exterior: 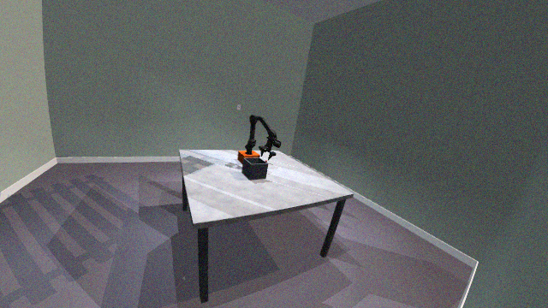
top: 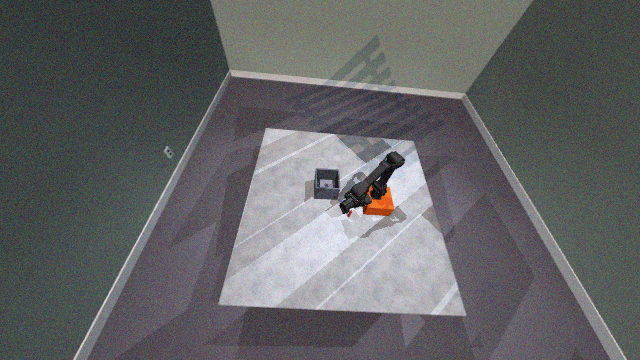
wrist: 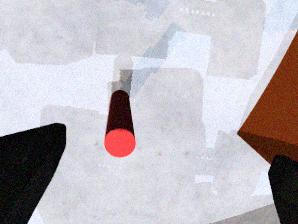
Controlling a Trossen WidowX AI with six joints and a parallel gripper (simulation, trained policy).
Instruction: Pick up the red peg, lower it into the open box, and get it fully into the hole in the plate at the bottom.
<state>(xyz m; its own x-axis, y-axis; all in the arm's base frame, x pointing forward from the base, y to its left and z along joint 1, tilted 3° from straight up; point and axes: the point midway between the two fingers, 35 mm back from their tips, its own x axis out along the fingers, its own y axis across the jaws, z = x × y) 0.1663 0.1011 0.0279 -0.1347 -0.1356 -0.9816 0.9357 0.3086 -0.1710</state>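
Note:
The red peg (top: 349, 213) (wrist: 120, 142) stands upright on the table, its round top facing the wrist camera. My gripper (exterior: 268, 158) (wrist: 173, 152) is open and empty above the peg. In the wrist view the peg lies between the two black fingers, nearer the left one, and touches neither. The dark open box (top: 326, 193) (exterior: 254, 170) stands on the table, left of the gripper in the top view. The pale plate (top: 322, 182) shows at its bottom, with a small dark spot near its middle. The inside bottom is hidden in the exterior view.
The orange base block (top: 380, 206) (exterior: 243, 156) (wrist: 275, 100) stands close to the peg, on the right in the top view and in the wrist view, where the right finger overlaps its lower corner. The arm reaches over from it. Shadows and light streaks cross the table (top: 280, 255) (exterior: 218, 190).

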